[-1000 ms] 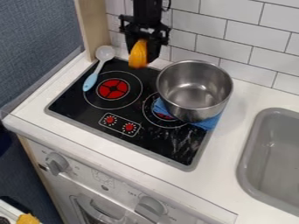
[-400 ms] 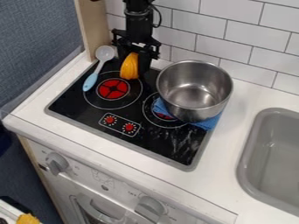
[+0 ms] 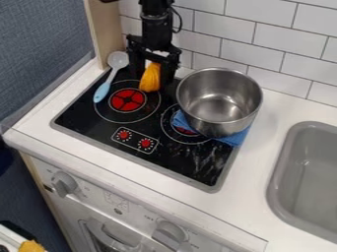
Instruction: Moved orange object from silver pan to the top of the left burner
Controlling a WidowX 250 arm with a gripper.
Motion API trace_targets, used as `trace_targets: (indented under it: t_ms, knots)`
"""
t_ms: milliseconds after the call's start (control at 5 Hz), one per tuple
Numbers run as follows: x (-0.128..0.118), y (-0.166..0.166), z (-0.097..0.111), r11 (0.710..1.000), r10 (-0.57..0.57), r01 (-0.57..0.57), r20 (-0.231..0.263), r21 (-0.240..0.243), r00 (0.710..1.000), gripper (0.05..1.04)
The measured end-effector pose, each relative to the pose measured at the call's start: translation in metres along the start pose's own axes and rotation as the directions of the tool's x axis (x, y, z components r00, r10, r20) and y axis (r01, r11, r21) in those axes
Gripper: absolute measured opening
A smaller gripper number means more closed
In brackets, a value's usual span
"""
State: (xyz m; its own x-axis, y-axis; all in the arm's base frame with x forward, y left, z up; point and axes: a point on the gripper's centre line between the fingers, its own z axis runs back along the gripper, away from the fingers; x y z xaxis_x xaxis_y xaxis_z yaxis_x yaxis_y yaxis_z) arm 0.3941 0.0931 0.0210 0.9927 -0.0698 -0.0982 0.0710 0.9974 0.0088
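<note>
Orange object (image 3: 150, 82), tool (image 3: 152, 77) spread wide around it

Vs. 1st pic, tool (image 3: 152, 78) has been lowered & shifted a bit left; orange obj. (image 3: 150, 78) has been brought down w/ it to far-right part of left burner (image 3: 127, 100). Vs. 2nd pic, tool's fingers have been spread wider apart, w/ obj. btwn them, & obj. has been moved slightly right & nearer.
</note>
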Motion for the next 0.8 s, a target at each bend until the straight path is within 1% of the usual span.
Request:
trace_targets:
  t_ms: [200,400,600,800]
  knots:
    - [-0.002,-0.002,0.011,1.000,-0.004,0.003,0.049,0.011,0.999,1.001]
    - [-0.003,-0.004,0.028,0.999,-0.021,0.018,0.117,0.033,0.993,1.001]
    - [-0.007,-0.006,0.038,0.999,-0.030,0.024,0.147,0.043,0.989,1.001]
    - [-0.007,-0.008,0.040,0.999,-0.037,0.030,0.161,0.045,0.986,1.001]
